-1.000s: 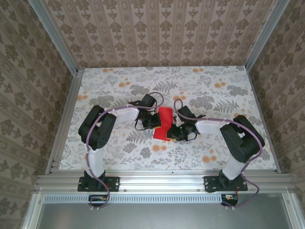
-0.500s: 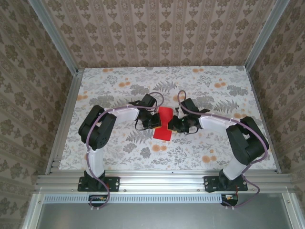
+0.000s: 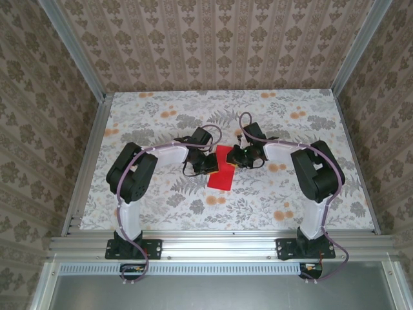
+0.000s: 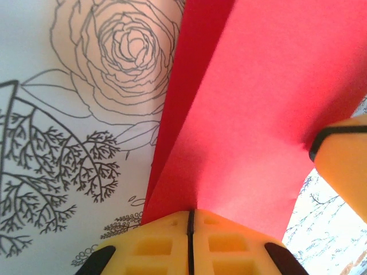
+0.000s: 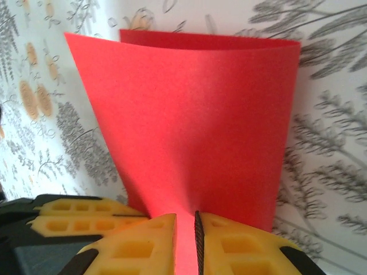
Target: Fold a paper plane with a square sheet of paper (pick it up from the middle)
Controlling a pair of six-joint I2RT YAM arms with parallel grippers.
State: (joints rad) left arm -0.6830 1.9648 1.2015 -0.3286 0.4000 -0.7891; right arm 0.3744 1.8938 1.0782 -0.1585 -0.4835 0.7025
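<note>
The square sheet of paper [image 3: 221, 176] is bright red and lies doubled over at the table's middle, between my two grippers. My left gripper [image 3: 211, 163] is shut on its left edge. In the left wrist view the yellow jaws [image 4: 190, 216] meet on the red sheet [image 4: 246, 114], and two layers fan out beyond them. My right gripper [image 3: 236, 157] pinches the right edge. In the right wrist view the paper [image 5: 195, 114] runs down between the narrowly parted pads of that gripper [image 5: 186, 220]. No paper plane shape shows.
The table has a floral cover [image 3: 161, 116], with metal rails on the left [image 3: 90, 161], right [image 3: 353, 161] and front [image 3: 219, 244] and wallpapered walls behind. The right gripper's yellow finger [image 4: 344, 166] shows in the left wrist view. The left gripper's fingers [image 5: 74, 220] show in the right wrist view.
The right gripper has slid from the sheet's near right part toward the far part, its arm folding inward. The left gripper has stayed put, shut on the paper.
</note>
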